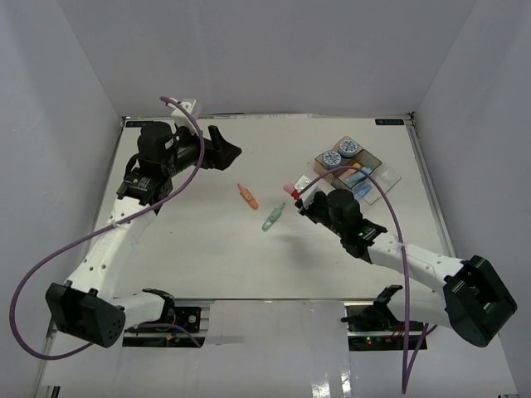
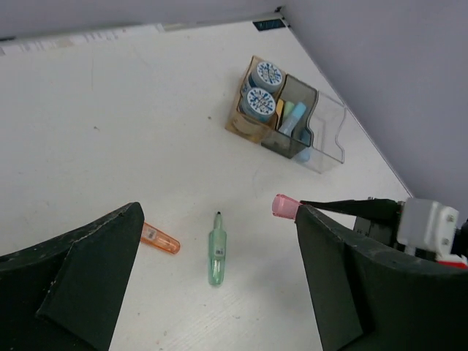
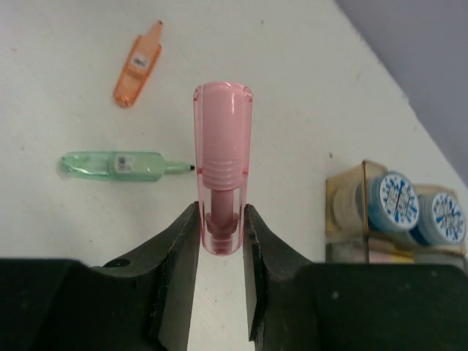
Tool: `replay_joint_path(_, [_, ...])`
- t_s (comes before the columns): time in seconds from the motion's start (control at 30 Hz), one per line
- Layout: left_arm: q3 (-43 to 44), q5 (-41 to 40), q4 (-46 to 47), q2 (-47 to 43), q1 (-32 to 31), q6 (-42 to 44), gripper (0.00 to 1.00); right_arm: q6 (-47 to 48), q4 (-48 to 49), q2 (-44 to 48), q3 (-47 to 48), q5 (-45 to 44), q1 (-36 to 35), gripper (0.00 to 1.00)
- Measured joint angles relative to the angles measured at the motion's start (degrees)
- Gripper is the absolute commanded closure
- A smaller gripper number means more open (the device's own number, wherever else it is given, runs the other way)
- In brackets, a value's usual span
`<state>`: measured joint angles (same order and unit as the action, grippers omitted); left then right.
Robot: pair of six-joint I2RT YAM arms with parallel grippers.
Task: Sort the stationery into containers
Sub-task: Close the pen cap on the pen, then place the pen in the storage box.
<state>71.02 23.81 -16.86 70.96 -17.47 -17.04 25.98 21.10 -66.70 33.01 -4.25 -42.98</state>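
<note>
We judge the step in hand to be the carrying of one piece: the right claw is clamped on the narrow end of a translucent pink plastic marker-like piece, held clear of the white desk just to the near-left of the joined transparent plastic trays. Its long axis runs straight out along the fingers, rounded cap leading, and in the top view that cap points away from the trays rather than toward them. So the next move, as we see it, calls for swinging the wrist round toward the trays and lining the piece up with the smoky grey compartment, where other pastel pieces already lie, before letting go. The two round blue-and-white patterned rolls sit in the amber compartment. A translucent green pen-shaped piece and a translucent orange tapered piece lie flat on the desk further left of the trays, not touching each other. The left claw hangs well to the left of the trays with its jaws wide apart, holding nothing
</note>
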Motion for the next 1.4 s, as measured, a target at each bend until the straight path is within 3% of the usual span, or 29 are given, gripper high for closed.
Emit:
replay_joint_path(0.13, [-3.5,-3.0,3.9,-4.2,-0.3,0.2,0.02,-4.6,-2.2,-0.9,-0.6,-3.9,4.8,0.91])
replay_joint_path(0.37, [-6.5,-7.4,5.3,-1.8,-0.3,0.9,0.02,-15.4,-9.2,-5.3,5.1,-12.6,13.9,0.91])
replay_joint_path(0.77, [-7.8,-12.9,5.0,1.7,-0.3,1.6,0.02,-30.4,-17.0,-14.0,13.1,-17.0,30.7,0.8])
replay_joint_path(1.17, [-7.8,-14.9,4.5,3.0,-0.3,1.7,0.02,-39.6,-22.8,-21.7,17.2,-18.2,34.8,0.67])
replay_joint_path(1.4, [-7.8,-14.9,3.8,3.3,-0.3,1.7,0.02,-42.1,-25.3,-21.5,17.2,-18.5,34.8,0.5])
